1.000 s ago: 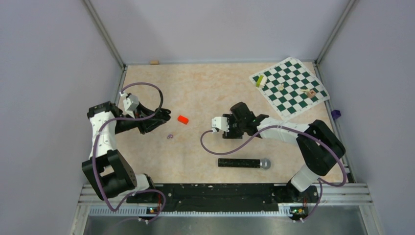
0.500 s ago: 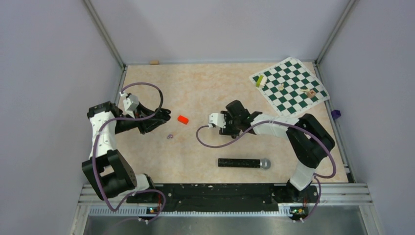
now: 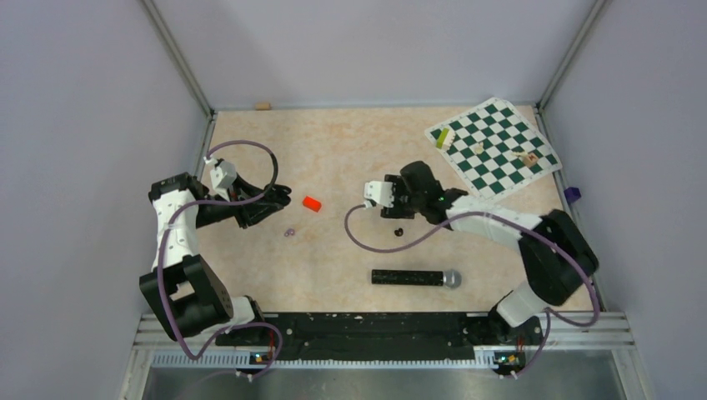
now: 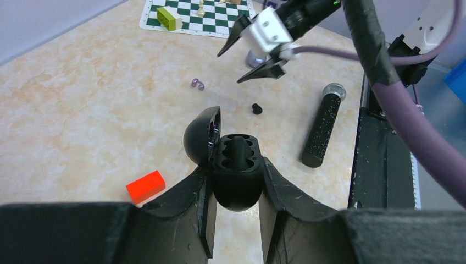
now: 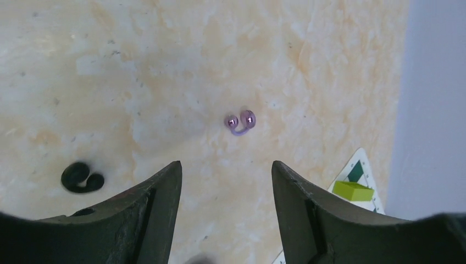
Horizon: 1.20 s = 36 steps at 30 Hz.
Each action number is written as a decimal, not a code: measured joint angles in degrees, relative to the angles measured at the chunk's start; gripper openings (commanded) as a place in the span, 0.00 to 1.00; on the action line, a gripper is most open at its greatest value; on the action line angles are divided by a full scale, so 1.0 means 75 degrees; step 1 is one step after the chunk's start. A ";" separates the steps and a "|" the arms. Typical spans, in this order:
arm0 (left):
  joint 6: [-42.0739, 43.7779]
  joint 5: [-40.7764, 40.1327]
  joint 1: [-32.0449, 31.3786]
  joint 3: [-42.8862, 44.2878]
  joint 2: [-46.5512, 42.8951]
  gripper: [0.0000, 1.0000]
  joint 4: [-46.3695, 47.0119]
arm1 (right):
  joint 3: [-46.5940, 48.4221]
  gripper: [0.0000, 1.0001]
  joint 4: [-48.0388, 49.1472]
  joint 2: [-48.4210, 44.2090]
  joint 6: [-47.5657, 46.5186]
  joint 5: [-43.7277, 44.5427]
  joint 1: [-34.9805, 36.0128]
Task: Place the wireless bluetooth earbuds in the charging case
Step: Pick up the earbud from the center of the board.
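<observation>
Left claw (image 4: 235,169) grasping one charging case (image 4: 236,190), one loose earbud (image 5: 82,177), right claw (image 5: 225,165) released

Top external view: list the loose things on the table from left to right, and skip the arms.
purple rings → red block → black earbud → chessboard. The microphone is left out because it spans the earbud's position.

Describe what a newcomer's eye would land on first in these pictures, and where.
The open charging case, lid flipped back, sits clamped in the left gripper. One loose black earbud lies on the table close by the open right gripper. A green chessboard lies in the far right corner.
</observation>
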 measured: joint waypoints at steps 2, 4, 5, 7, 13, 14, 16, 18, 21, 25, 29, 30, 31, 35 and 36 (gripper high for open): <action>0.0000 0.0003 0.0000 0.0000 0.0000 0.00 0.0000 | -0.0592 0.59 0.0152 -0.0863 -0.0393 -0.0420 -0.0143; 0.0000 0.0003 0.0000 0.0000 0.0000 0.00 0.0000 | -0.1390 0.57 0.0431 -0.1883 -0.0810 -0.0880 -0.0262; 0.0000 0.0003 0.0000 0.0000 0.0000 0.00 0.0000 | -0.1682 0.56 0.0542 -0.2221 -0.0979 -0.1037 -0.0286; 0.0000 0.0003 0.0000 0.0000 0.0000 0.00 0.0000 | -0.2244 0.53 0.0694 -0.2731 -0.1367 -0.1443 -0.0306; 0.0000 0.0003 0.0000 0.0000 0.0000 0.00 0.0000 | -0.2652 0.36 0.0335 -0.2454 -0.2189 -0.2221 -0.0306; 0.0000 0.0003 0.0000 0.0000 0.0000 0.00 0.0000 | -0.2652 0.35 0.0271 -0.2349 -0.2276 -0.2296 -0.0306; 0.0000 0.0003 0.0000 0.0000 0.0000 0.00 0.0000 | -0.2652 0.31 0.0172 -0.2165 -0.2460 -0.2419 -0.0306; 0.0000 0.0003 0.0000 0.0000 0.0000 0.00 0.0000 | -0.2658 0.30 0.0111 -0.2002 -0.2722 -0.2547 -0.0306; 0.0000 0.0003 0.0000 0.0000 0.0000 0.00 0.0000 | -0.2798 0.27 0.0157 -0.1865 -0.3115 -0.2696 -0.0306; 0.0000 0.0003 0.0000 0.0000 0.0000 0.00 0.0000 | -0.2964 0.24 0.0175 -0.1687 -0.3421 -0.2774 -0.0306; 0.0000 0.0003 0.0000 0.0000 0.0000 0.00 0.0000 | -0.2970 0.25 0.0181 -0.1527 -0.3579 -0.2812 -0.0303; 0.0000 0.0003 0.0000 0.0000 0.0000 0.00 0.0000 | -0.2970 0.26 0.0192 -0.1507 -0.3617 -0.2833 -0.0294; 0.0000 0.0003 0.0000 0.0000 0.0000 0.00 0.0000 | -0.2970 0.26 0.0213 -0.1495 -0.3643 -0.2836 -0.0294; 0.0000 0.0003 0.0000 0.0000 0.0000 0.00 0.0000 | -0.2964 0.27 0.0382 -0.1402 -0.3713 -0.2833 -0.0248; 0.0000 0.0003 0.0000 0.0000 0.0000 0.00 0.0000 | -0.2958 0.28 0.0423 -0.1376 -0.3722 -0.2830 -0.0230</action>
